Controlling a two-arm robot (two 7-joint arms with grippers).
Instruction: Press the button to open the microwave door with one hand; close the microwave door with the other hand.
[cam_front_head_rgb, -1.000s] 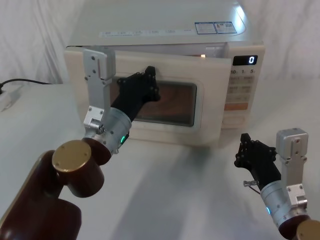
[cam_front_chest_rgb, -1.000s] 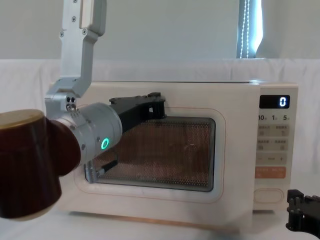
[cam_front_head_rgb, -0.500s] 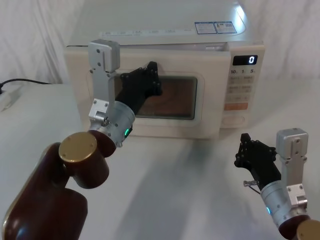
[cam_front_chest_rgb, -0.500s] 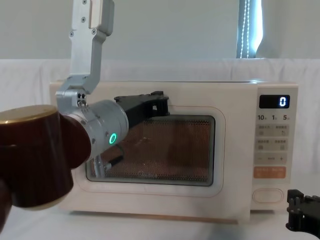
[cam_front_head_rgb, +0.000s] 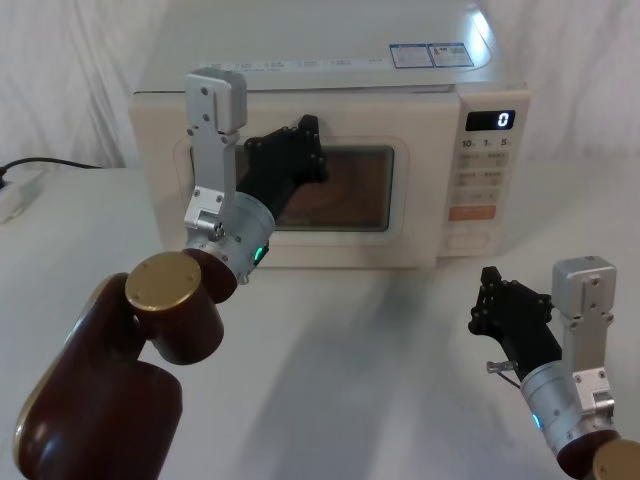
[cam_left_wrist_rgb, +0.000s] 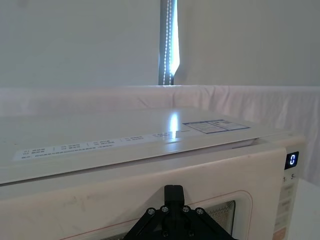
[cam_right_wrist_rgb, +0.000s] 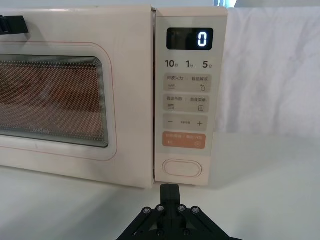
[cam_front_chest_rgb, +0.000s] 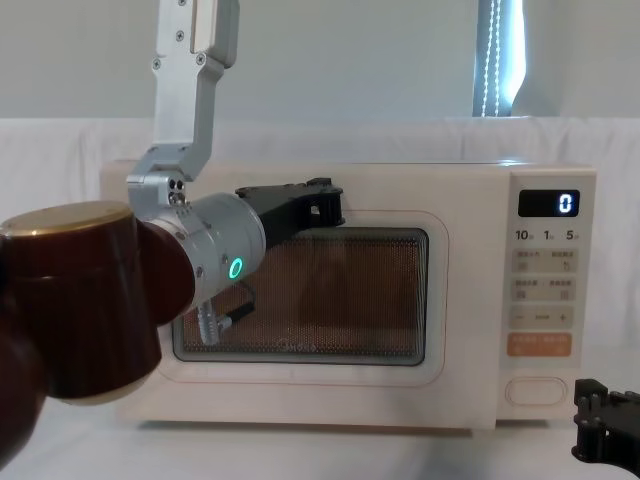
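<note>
Head view, door: the microwave door (cam_front_head_rgb: 300, 195) sits nearly flush with the front of the microwave (cam_front_head_rgb: 330, 110); a narrow gap visible at the latch side next to the control panel (cam_front_head_rgb: 483, 180).
Right wrist view, door seam: the door edge stands slightly proud of the panel edge; the window is dark, the display (cam_right_wrist_rgb: 190, 38) reads 0.
Progress: judged from the nearly shut door, the closing step looks near its end but not complete. The button press cannot be confirmed from these frames; nothing appears left except the last bit of pushing the door shut and withdrawing the left arm.
Button: the button (cam_right_wrist_rgb: 182, 168) is at the bottom of the control panel, below the orange key (cam_right_wrist_rgb: 185, 140), and nothing touches it.
Left gripper: the left gripper (cam_front_head_rgb: 300, 150) is at the upper left part of the door, against or just at the window's top edge. Contact appears likely in the chest view (cam_front_chest_rgb: 315, 205), but cannot be confirmed.
Left fingers: appear drawn together, holding nothing; pushing posture, not a grasp.
Right gripper: the right gripper (cam_front_head_rgb: 510, 310) hangs low over the tabletop (cam_front_head_rgb: 380, 370), in front of the panel side and well apart from the button.
Right fingers: appear brought together, holding nothing.
Surroundings: a black cable (cam_front_head_rgb: 45, 163) lies on the tabletop to the robot's left of the microwave.
</note>
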